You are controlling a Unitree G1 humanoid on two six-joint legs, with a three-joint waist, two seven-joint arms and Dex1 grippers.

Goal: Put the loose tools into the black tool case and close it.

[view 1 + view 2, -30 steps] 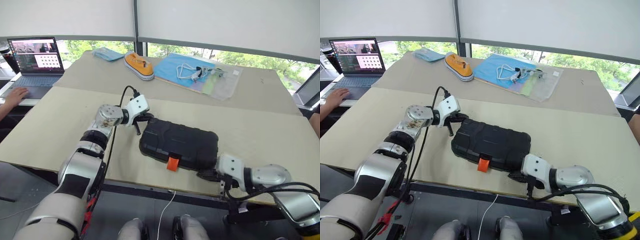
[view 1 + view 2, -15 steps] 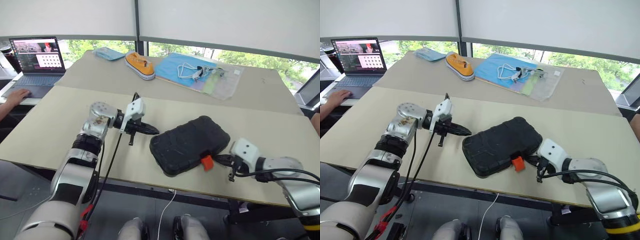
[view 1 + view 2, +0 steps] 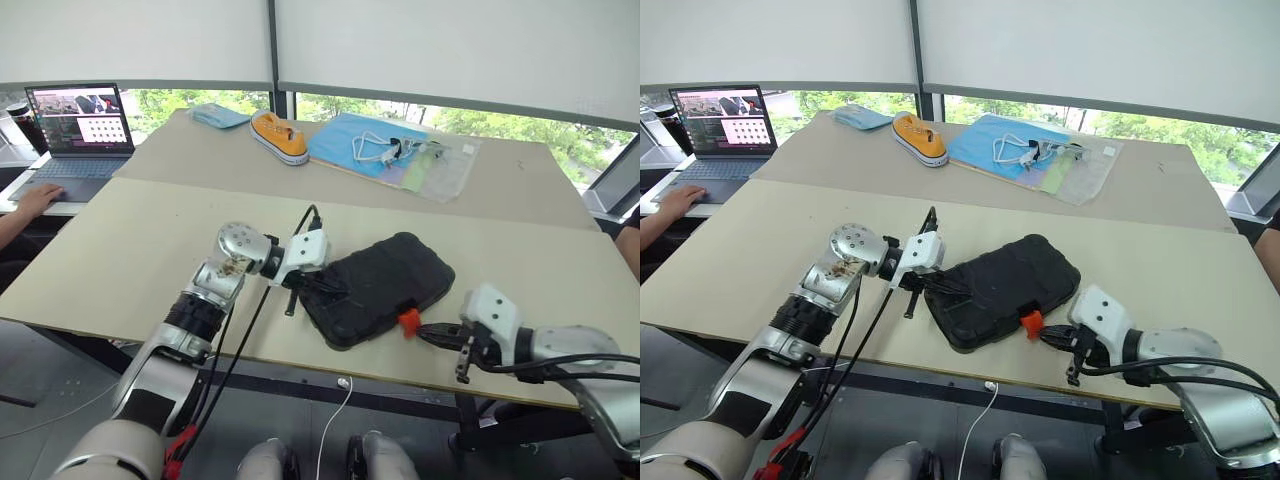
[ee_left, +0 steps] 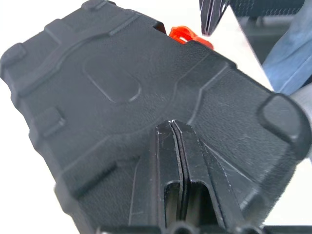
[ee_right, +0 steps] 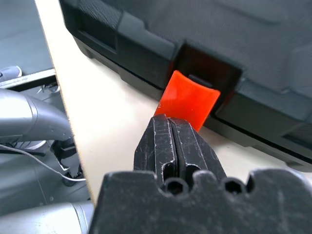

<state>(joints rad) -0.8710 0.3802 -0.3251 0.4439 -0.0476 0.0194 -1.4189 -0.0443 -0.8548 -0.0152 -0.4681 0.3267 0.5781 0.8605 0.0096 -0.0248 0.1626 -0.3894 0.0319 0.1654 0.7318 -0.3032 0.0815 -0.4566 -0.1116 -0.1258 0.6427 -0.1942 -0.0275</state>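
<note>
The case (image 3: 378, 287) lies shut near the worktop's (image 3: 120, 240) front edge, so I judge the latching step is in hand. The left gripper (image 3: 330, 287), closed and empty, presses on the lid; the right gripper (image 5: 173, 127), also closed and empty, points at the orange latch (image 5: 189, 100), which sticks out unfastened. Next it likely needs pushing home. The case is flat, black, textured, with rounded corners.

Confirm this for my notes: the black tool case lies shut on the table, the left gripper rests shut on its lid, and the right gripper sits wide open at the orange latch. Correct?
Not quite. The right gripper is shut, not wide open: the right wrist view shows its fingers pressed together, tips at the orange latch. The rest holds: the black tool case lies shut on the table, and the left gripper rests shut on its lid.
</note>
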